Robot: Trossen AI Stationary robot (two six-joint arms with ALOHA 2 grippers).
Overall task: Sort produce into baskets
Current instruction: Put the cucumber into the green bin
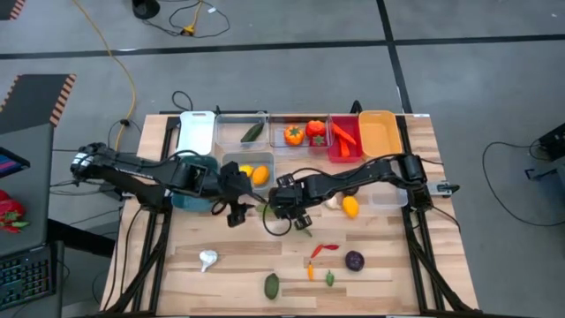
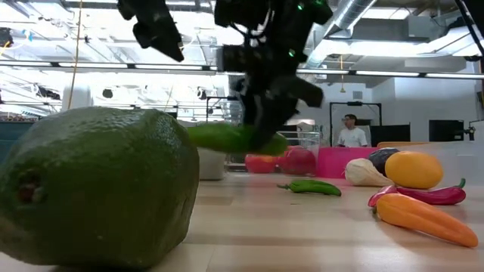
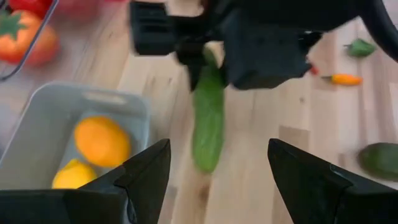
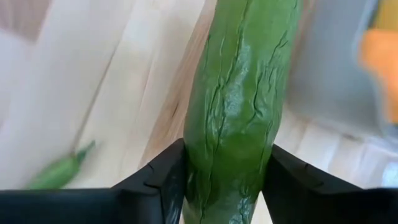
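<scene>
Clamped between the right gripper (image 4: 224, 180) fingers, one green cucumber (image 4: 239, 106) fills the right wrist view; left wrist view: left gripper (image 3: 214, 171) spread wide, empty, one lemon and one orange fruit lower left in one grey tub (image 3: 37, 124); high view: both grippers meet mid-bench (image 1: 397, 291).

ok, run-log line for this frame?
right gripper: shut on cucumber, lifted | left gripper: open, facing it | grey-blue tub: lemon, orange fruit
</scene>
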